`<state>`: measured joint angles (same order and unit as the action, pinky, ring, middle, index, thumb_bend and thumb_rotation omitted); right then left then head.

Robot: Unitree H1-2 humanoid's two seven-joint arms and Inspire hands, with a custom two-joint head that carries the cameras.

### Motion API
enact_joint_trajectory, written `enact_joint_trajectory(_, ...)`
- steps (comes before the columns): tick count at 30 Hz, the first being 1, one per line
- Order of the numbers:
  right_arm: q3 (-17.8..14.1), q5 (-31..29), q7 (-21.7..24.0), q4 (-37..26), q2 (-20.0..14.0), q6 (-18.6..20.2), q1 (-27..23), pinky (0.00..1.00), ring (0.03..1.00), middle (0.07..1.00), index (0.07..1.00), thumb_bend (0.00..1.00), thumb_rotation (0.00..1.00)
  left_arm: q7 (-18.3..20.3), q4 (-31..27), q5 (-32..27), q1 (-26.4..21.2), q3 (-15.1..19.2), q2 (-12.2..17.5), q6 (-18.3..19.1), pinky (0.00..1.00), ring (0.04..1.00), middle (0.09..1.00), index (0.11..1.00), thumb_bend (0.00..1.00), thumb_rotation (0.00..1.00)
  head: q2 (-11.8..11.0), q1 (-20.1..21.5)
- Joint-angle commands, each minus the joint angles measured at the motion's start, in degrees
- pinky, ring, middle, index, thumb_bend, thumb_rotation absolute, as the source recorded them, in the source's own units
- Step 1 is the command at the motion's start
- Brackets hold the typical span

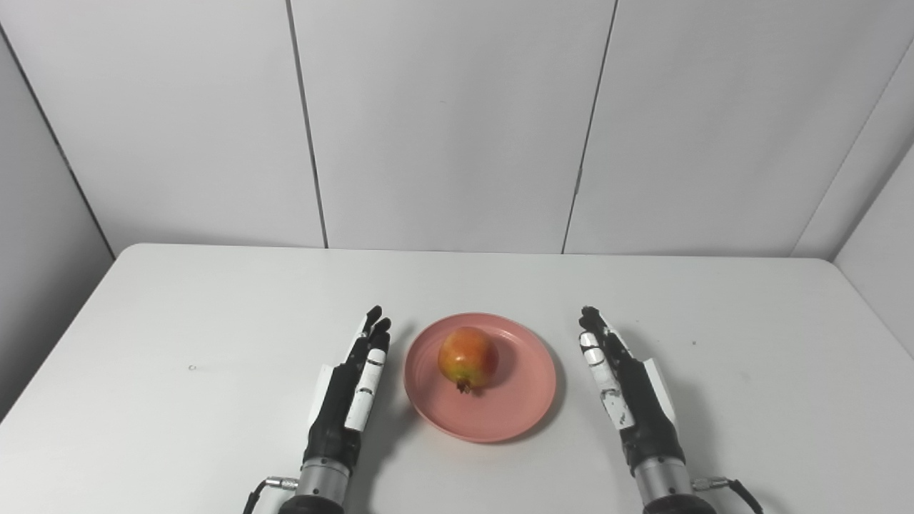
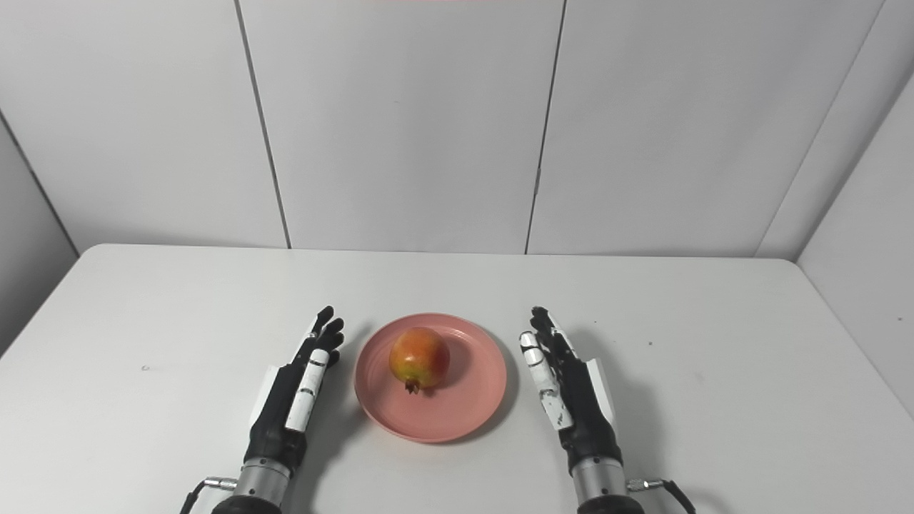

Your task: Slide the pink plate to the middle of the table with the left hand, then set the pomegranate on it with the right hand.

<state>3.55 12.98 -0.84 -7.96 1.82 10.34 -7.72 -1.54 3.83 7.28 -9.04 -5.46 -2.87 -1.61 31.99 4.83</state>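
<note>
Left eye view | pink plate (image 1: 500,417) lower centre of frame on white desk (image 1: 214,321) | pomegranate (image 1: 468,358) sits on plate | left hand (image 1: 350,396) left of plate, fingers (image 1: 375,335) straight, empty | right hand (image 1: 628,389) right of plate, fingers extended, empty, apart from plate

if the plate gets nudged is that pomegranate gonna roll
Probably a little: the pomegranate is rounded and lies loose on the pink plate. Its crown points sideways, which may check a roll. The raised rim would likely keep it on the plate. Neither hand touches it.
</note>
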Motion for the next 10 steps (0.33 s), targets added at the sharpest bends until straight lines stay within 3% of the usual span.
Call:
enact_joint_trajectory(1,0.32,-0.23,-0.62,-0.67,0.39,-1.19,-0.53,0.90,0.921,0.906,0.903,0.26,1.00,0.18,-1.10,0.09,-0.98,-0.29,-0.10,-1.05,0.95,0.943,0.949,0.944,0.47,1.00,-0.05,-0.15)
enact_joint_trajectory(10,0.60,0.38,-1.13,-0.73,0.60,-1.25,-0.25,0.91,0.926,0.911,0.907,0.26,1.00,0.41,-1.51,-0.17,-0.75,-0.32,-0.16,-0.72,0.95,0.945,0.952,0.946,0.47,1.00,-0.03,-0.10)
